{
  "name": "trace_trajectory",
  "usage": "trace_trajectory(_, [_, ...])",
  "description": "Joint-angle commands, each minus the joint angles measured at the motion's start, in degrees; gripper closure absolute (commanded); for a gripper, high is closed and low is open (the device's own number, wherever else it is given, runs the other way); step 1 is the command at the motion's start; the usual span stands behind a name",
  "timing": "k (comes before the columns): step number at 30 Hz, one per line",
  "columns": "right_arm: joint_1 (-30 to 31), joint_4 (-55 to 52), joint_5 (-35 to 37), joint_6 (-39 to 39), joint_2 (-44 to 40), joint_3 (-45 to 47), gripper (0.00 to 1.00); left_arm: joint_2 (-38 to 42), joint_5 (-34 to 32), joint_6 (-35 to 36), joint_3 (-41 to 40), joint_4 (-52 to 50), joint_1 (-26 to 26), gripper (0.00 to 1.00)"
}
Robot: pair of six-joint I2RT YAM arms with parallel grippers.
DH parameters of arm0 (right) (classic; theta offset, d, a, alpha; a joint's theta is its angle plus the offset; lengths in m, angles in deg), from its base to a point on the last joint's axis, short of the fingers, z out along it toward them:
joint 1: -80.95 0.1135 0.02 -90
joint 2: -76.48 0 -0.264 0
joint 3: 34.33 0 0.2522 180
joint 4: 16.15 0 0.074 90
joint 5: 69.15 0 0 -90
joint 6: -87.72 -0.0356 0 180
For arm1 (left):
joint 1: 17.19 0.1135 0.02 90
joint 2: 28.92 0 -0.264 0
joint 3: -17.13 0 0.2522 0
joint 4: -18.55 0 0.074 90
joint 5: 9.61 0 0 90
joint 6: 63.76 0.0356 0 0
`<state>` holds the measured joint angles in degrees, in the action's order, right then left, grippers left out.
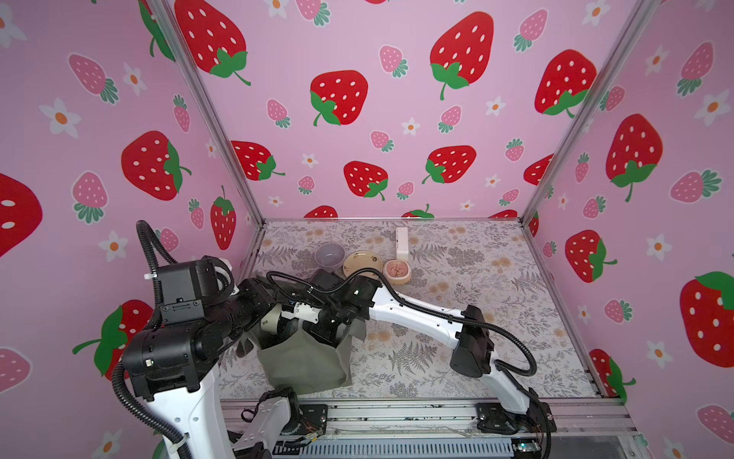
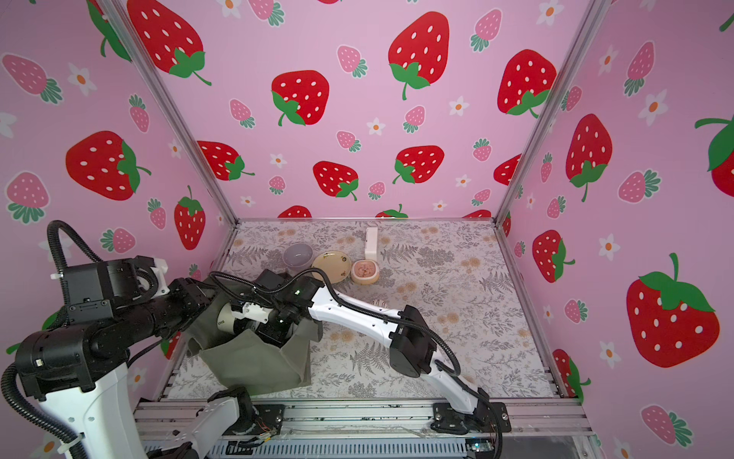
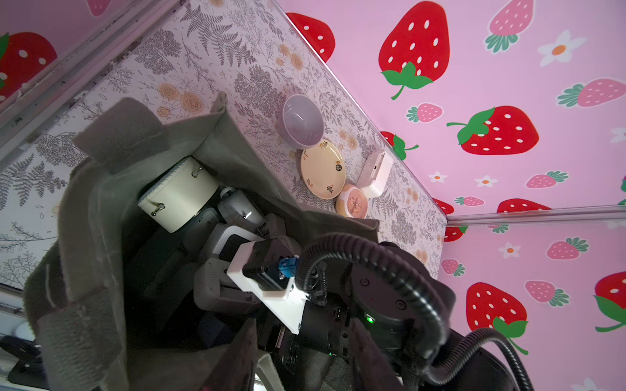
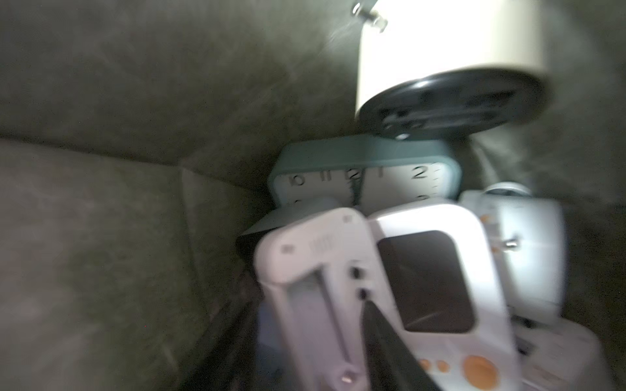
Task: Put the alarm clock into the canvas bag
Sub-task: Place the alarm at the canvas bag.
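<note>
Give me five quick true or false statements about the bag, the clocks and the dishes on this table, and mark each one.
1. The canvas bag stands with its mouth open. True.
2. The bag is empty. False: several clocks lie inside, among them a cream round clock and a teal-framed clock.
3. A purple bowl and a yellow plate sit on the table outside the bag. True.
4. The pink-faced clock lies on the plate. False: it stands beside the plate, on the table.
5. The right arm is far from the bag. False: it reaches into the bag's mouth.
</note>
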<state>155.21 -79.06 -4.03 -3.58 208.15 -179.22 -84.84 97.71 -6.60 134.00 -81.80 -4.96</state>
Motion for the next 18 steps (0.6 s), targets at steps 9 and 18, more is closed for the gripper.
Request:
trace_trajectory(9, [-0.75, -2.63, -0.87, -1.42, -3.46, -5.71, 0.00, -0.96, -1.97, 1.29, 4.38, -2.31, 0.24, 0.54])
trace_trajectory(18, [-11.69, 7.43, 0.82, -13.76, -23.74, 6.28, 0.00, -0.79, -3.11, 1.11, 3.53, -0.89, 0.25, 0.53])
